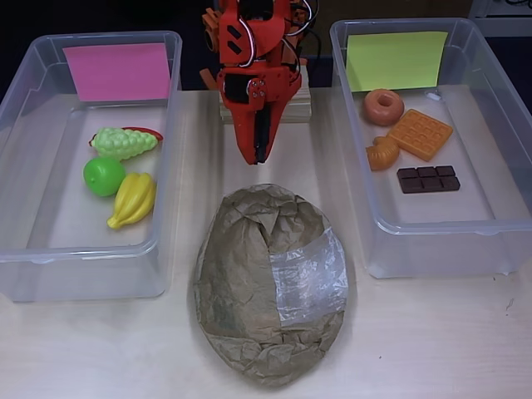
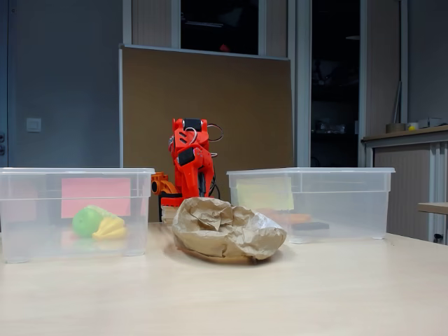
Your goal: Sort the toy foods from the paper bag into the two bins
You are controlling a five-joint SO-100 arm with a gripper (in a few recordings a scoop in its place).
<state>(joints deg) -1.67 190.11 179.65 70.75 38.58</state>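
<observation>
Toy foods are lying sorted in the two bins, seen from overhead. Left bin (image 1: 21, 91), the one with the pink sheet (image 1: 118, 71), is holding the pale green grapes (image 1: 123, 143) lying over the red chili (image 1: 148, 131), with the green apple (image 1: 103, 176) and yellow bananas (image 1: 133, 199) just in front of them. Right bin (image 1: 507, 100), with the yellow-green sheet (image 1: 396, 60), is holding the donut (image 1: 383, 106), orange waffle (image 1: 420, 134), croissant (image 1: 383, 154) and brown chocolate bar (image 1: 427, 179), grouped near its middle. Paper bag (image 1: 270, 283) is lying crumpled on the table (image 1: 432, 341) between the bins, toward the front edge, clear window patch (image 1: 307, 274) facing up. Red arm (image 2: 189, 164) is standing folded at the table's back edge; its gripper (image 1: 257, 154) is pointing toward the bag, jaws looking closed together and holding nothing, hanging just behind the bag without touching it.
</observation>
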